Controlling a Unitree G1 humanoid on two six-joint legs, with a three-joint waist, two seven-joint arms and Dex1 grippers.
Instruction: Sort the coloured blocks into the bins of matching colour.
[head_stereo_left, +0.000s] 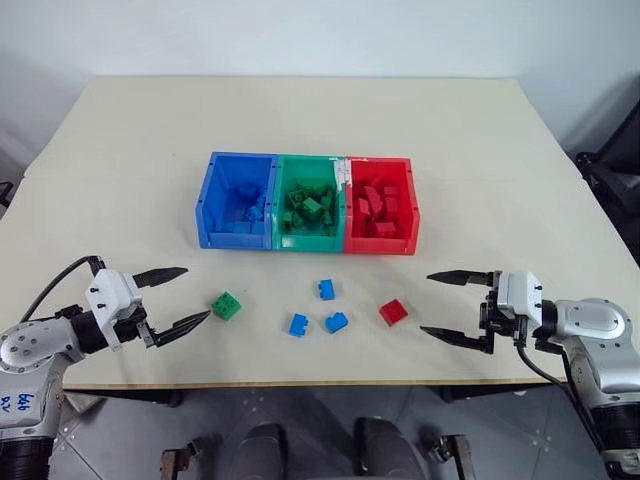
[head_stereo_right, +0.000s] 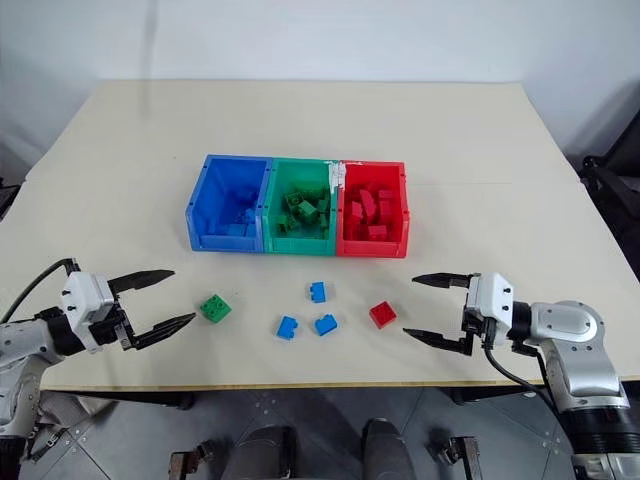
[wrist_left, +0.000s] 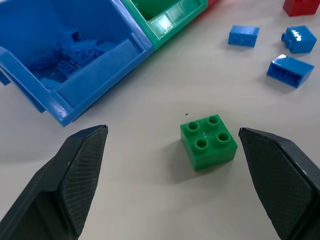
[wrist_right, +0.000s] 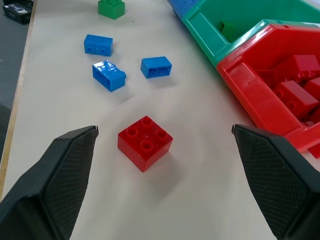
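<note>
Three joined bins sit mid-table: blue bin (head_stereo_left: 206, 206), green bin (head_stereo_left: 309, 244), red bin (head_stereo_left: 410, 212), each with bricks of its own colour inside. In front of them lie loose blocks: a green block (head_stereo_left: 226, 305), three blue blocks (head_stereo_left: 326, 289) (head_stereo_left: 298, 325) (head_stereo_left: 336, 322) and a red block (head_stereo_left: 393, 312). My left gripper (head_stereo_left: 181, 296) is open, pointing at the green block (wrist_left: 208, 141) just beyond its tips. My right gripper (head_stereo_left: 440, 305) is open, level with the red block (wrist_right: 145, 142), a short gap away. Neither holds anything.
The beige table (head_stereo_left: 300, 120) ends close in front of the loose blocks (head_stereo_left: 320, 382). A dark chair (head_stereo_left: 612, 175) stands past the table's right side. A cable (head_stereo_left: 60, 280) loops from the left wrist.
</note>
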